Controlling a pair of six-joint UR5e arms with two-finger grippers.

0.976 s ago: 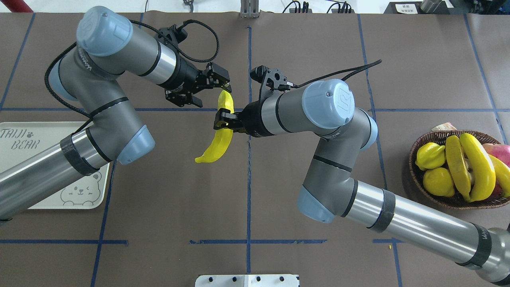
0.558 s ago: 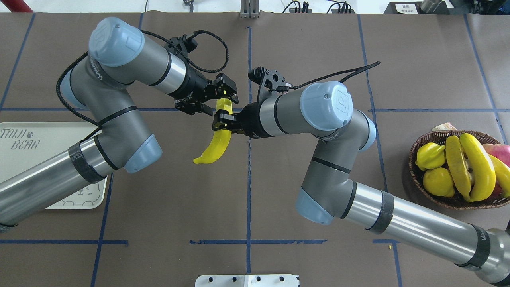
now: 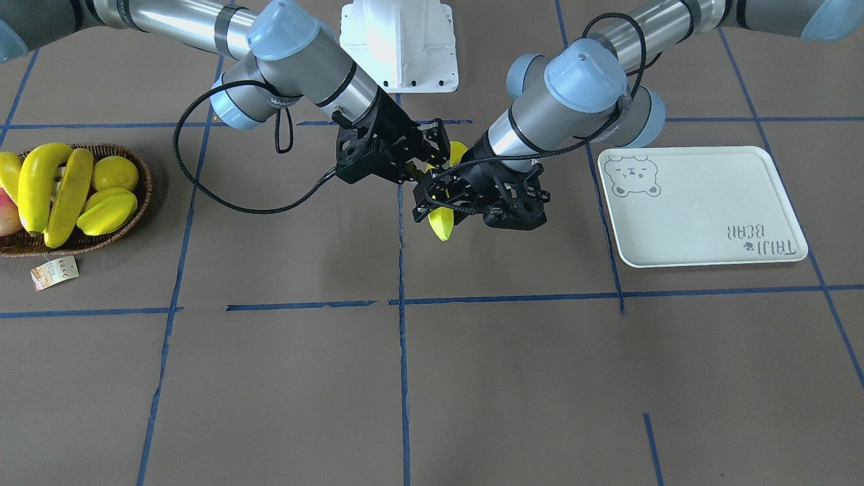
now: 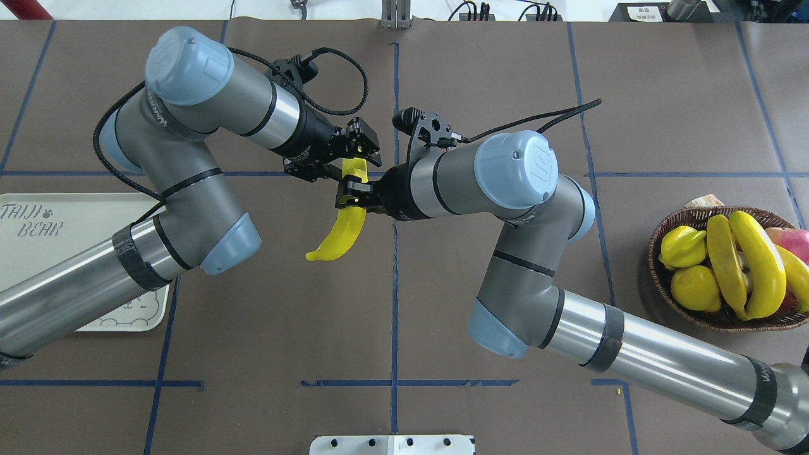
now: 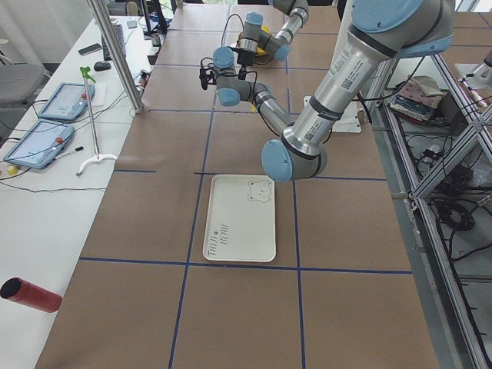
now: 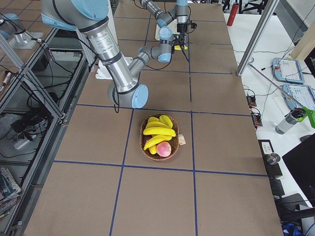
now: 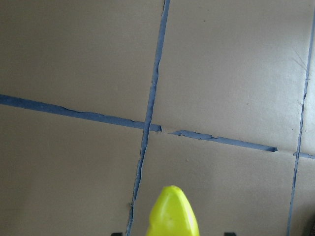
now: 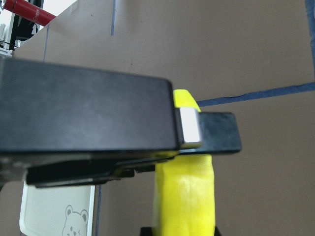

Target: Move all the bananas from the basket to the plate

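Observation:
My right gripper (image 4: 349,193) is shut on the middle of a yellow banana (image 4: 344,230) and holds it above the table centre. My left gripper (image 4: 352,159) is open, with its fingers on either side of the banana's far end. That tip shows between them in the left wrist view (image 7: 172,216). The right wrist view shows the banana (image 8: 184,201) clamped. The white bear plate (image 4: 63,215) lies at the left, partly under my left arm, with nothing on it (image 3: 702,202). The basket (image 4: 670,221) at the right holds three more bananas (image 4: 758,265).
The basket (image 3: 138,196) also holds a lemon (image 4: 695,287), a starfruit (image 4: 682,246) and a red apple (image 4: 790,240). A paper tag (image 3: 54,273) lies beside it. The white robot base (image 3: 398,47) stands at the near table edge.
My left arm has moved right, bringing its open fingers from beside the banana to around its far end. My right gripper has kept hold of the banana and shifted slightly left.

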